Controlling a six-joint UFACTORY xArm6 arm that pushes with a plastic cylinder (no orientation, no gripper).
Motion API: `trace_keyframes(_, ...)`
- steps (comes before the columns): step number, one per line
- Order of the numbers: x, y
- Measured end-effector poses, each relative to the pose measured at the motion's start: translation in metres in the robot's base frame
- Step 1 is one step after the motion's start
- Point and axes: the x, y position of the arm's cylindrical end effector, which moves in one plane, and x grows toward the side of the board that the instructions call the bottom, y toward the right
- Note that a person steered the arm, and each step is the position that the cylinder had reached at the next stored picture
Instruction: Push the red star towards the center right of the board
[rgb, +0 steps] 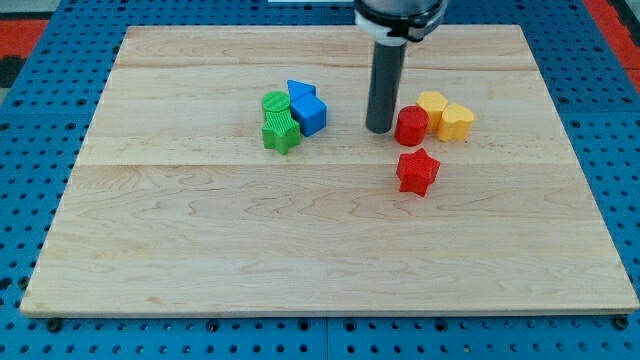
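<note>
The red star (417, 171) lies on the wooden board (200, 250), right of the middle. My tip (379, 129) rests on the board up and to the left of the star, just left of a red round block (411, 126), close to it or touching. The dark rod rises from the tip to the view's top.
Two yellow blocks (432, 104) (457, 121) sit right of the red round block. A cluster left of my tip holds a green round block (274, 102), a green star (281, 132), a blue triangular block (299, 91) and a blue block (310, 114).
</note>
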Motion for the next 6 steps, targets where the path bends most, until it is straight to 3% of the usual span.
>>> trace_keyframes(1, 0.064, -0.051)
trace_keyframes(2, 0.085, -0.019)
trace_keyframes(4, 0.086, 0.044)
trace_keyframes(5, 0.086, 0.046)
trace_keyframes(6, 0.059, 0.046)
